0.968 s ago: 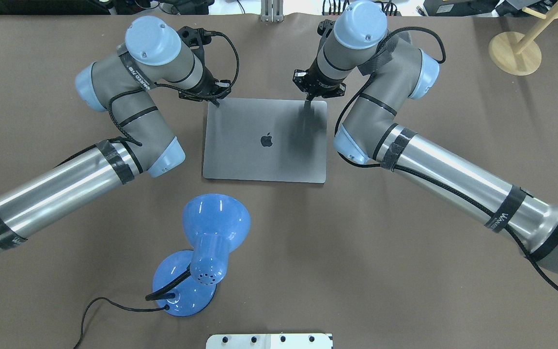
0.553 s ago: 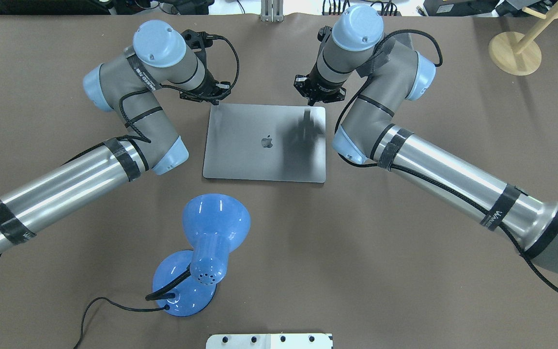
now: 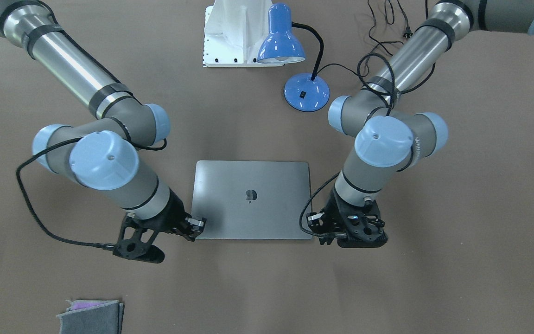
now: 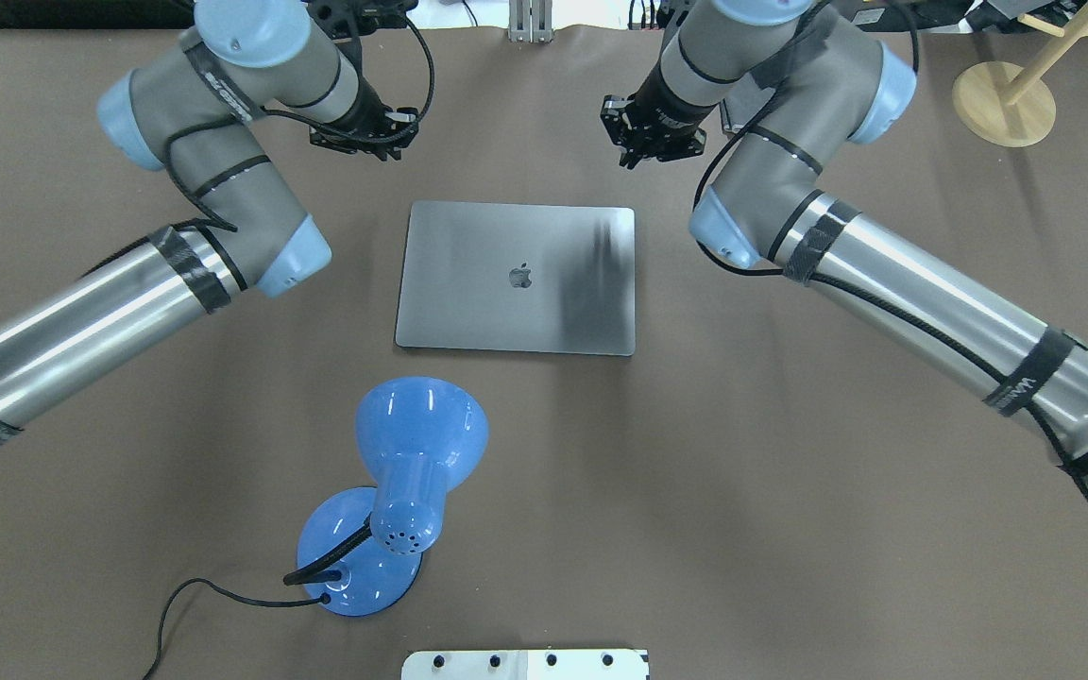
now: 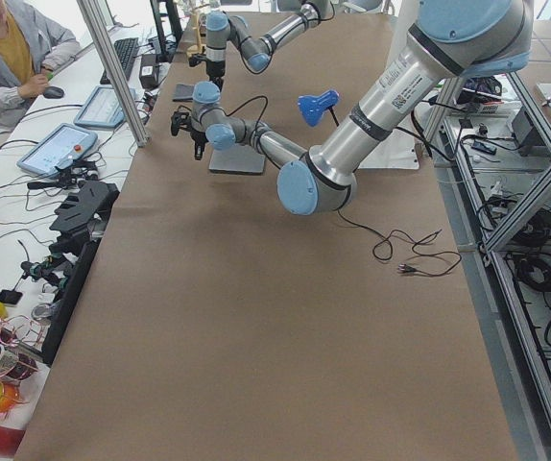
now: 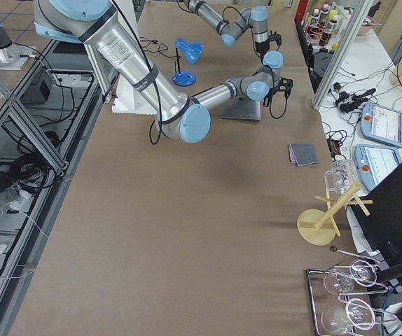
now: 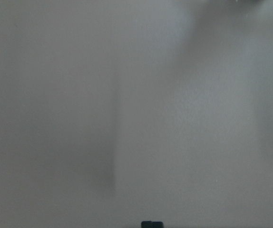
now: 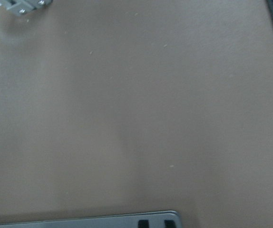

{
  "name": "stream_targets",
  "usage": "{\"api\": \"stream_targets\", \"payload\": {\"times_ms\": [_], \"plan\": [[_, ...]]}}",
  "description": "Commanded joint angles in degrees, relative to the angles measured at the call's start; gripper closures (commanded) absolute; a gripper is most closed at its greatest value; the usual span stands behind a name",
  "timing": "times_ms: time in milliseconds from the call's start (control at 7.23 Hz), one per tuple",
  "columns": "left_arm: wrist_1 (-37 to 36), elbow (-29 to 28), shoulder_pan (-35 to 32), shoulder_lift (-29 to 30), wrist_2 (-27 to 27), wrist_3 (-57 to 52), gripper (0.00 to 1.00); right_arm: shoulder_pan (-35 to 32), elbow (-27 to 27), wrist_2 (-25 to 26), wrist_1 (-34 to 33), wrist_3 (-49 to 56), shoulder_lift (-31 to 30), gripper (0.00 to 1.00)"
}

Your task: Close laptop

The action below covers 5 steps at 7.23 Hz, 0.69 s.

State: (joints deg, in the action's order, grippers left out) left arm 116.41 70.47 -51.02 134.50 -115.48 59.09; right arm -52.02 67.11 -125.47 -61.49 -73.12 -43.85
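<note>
the slim space-grey metal laptop (image 4: 516, 279) is shut and lying flat, lid up, around the middle of the brown tabletop (image 4: 790, 425). its long axis runs side to side across the robot's front. the dark apple logo reads upright in the overhead view, so its top points away from the robot toward the operators' side.

both arms hang over the far long edge, one at each far corner, and neither touches the lid. the right gripper (image 4: 634, 156) is up above its corner. its wrist cam shows that rounded corner at the bottom of the view, with two dark fingertips (image 8: 143, 223) and a thin gap between them, so the jaws are slightly parted and hold nothing. the left gripper (image 4: 382, 146) sits just off the other far corner. its wrist cam is blurry tabletop plus one dark block at the bottom edge, but those jaws are slightly parted and empty.

a glossy blue desk lamp (image 4: 402, 491) stands on the robot's side of the laptop, close but not touching. a small folded grey cloth (image 3: 91, 316) lies well away, on the operators' side.
</note>
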Motion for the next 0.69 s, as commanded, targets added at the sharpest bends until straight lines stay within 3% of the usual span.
{"api": "stream_targets", "payload": {"times_ms": [0,138,277,553], "plan": [[-12.2,15.8,-9.1,-13.1,-8.2,-19.3,0.02,-10.8,10.7,-8.2,-4.5,11.3,-12.3,0.00],[-17.3,22.1,-13.1,-20.0,-8.5,-28.3,0.02,-17.0,17.5,-13.2,-10.9,21.6,-19.4,0.00],[-20.7,29.1,-15.7,-28.8,-8.6,-34.0,0.02,-20.8,24.1,-14.0,-15.1,31.1,-28.0,0.00],[-21.2,32.4,-21.5,-42.1,-12.1,-44.9,0.02,-27.1,27.5,-11.8,-17.2,49.5,-40.3,0.00]]}}
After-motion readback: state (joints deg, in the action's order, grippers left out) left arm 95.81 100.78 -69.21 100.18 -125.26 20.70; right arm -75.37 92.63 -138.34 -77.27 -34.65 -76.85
